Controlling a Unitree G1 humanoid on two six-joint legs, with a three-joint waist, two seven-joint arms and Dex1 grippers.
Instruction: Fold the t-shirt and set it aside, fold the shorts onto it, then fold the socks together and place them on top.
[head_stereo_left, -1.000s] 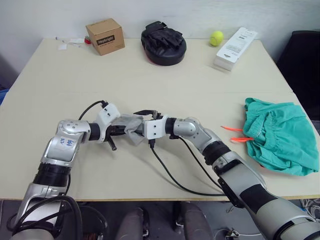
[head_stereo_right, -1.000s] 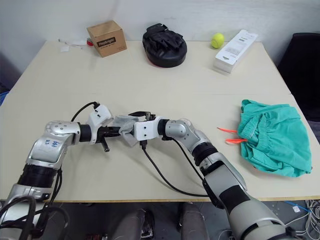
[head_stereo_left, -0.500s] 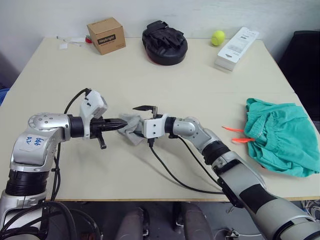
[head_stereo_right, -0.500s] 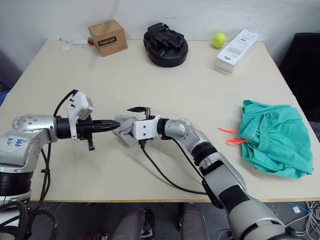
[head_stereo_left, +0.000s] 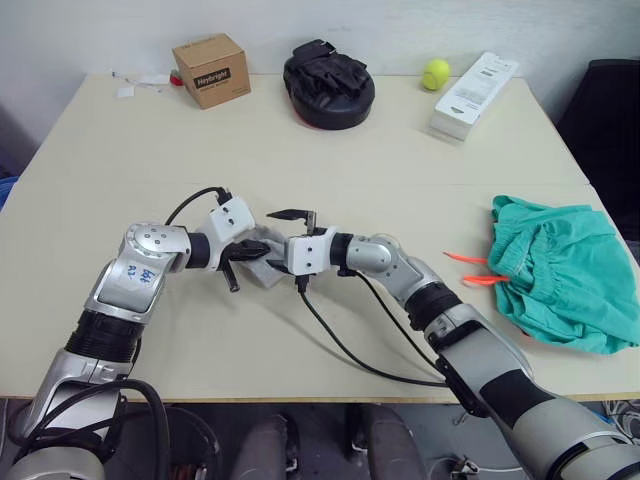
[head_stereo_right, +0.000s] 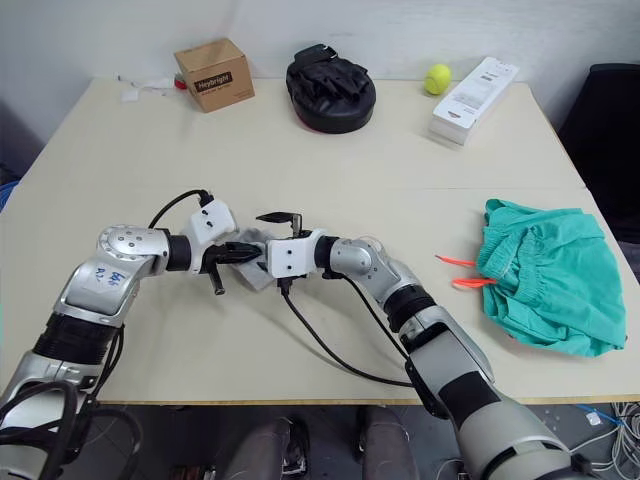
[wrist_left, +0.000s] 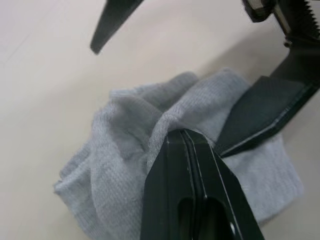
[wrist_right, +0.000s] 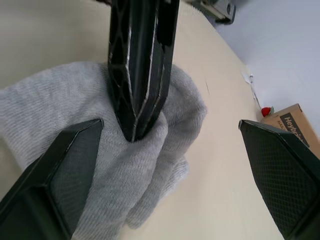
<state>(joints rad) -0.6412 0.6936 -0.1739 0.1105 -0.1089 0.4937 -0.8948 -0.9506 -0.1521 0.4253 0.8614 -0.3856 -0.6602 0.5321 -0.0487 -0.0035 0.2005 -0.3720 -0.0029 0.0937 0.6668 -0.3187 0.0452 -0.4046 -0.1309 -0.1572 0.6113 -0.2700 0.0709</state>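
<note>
The light grey socks (head_stereo_left: 262, 274) lie bunched on the table near its middle, between my two grippers. My left gripper (head_stereo_left: 260, 254) is shut, and its tip presses into a fold of the socks (wrist_left: 120, 165). My right gripper (wrist_right: 170, 125) is open around the socks from the other side. One of its fingers (head_stereo_left: 288, 214) is raised above them and the other rests low against them. The teal-green shorts (head_stereo_left: 560, 275) lie crumpled at the table's right edge, with the orange drawstring (head_stereo_left: 470, 270) trailing out. The t-shirt is hidden.
Along the far edge stand a cardboard box (head_stereo_left: 210, 72), a black mitt (head_stereo_left: 328, 82), a tennis ball (head_stereo_left: 433, 75) and a white carton (head_stereo_left: 470, 95). A black cable (head_stereo_left: 345, 345) trails from my right wrist across the near table. A dark chair (head_stereo_left: 610, 110) stands at the right.
Half a second ago my left gripper was drawn back to the left with its tip just at the socks. It has moved right again and pushed into them. The right gripper stays open.
</note>
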